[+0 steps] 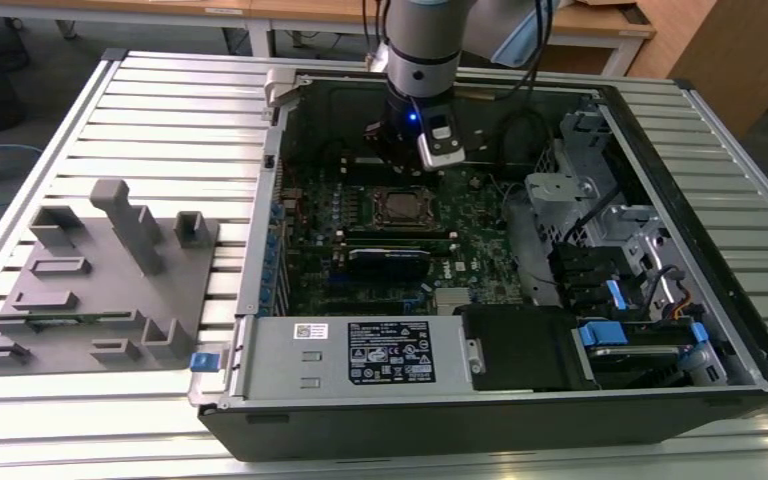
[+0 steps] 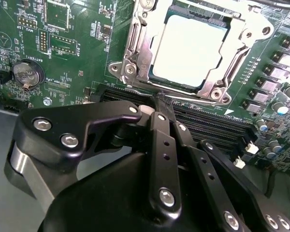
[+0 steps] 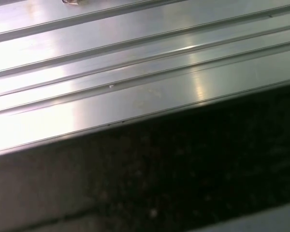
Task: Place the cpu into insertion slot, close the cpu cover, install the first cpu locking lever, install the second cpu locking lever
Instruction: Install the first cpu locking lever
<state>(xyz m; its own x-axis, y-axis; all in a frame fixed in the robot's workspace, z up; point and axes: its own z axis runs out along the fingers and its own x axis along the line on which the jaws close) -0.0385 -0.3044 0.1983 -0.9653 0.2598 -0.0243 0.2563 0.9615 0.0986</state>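
In the second wrist view the cpu (image 2: 188, 48), a pale silvery square, lies in the insertion slot (image 2: 117, 67) on the green motherboard (image 2: 82, 48). The cpu cover (image 2: 237, 53) lies flat around it, framing the chip. Thin metal locking levers (image 2: 129, 46) run along the socket's sides; I cannot tell whether they are latched. My gripper (image 2: 158, 102) hangs just beside the socket's edge, over the black memory slots (image 2: 208, 123), shut with nothing in it. In the exterior view the gripper (image 1: 404, 168) is inside the open computer case, just behind the socket (image 1: 398, 207).
The case walls (image 1: 271, 180) surround the board. Drive cages and cables (image 1: 611, 260) fill the exterior view's right, and a power supply (image 1: 357, 352) lies in front. A grey fixture (image 1: 104, 290) stands on the slatted table (image 3: 135, 72) at the exterior view's left.
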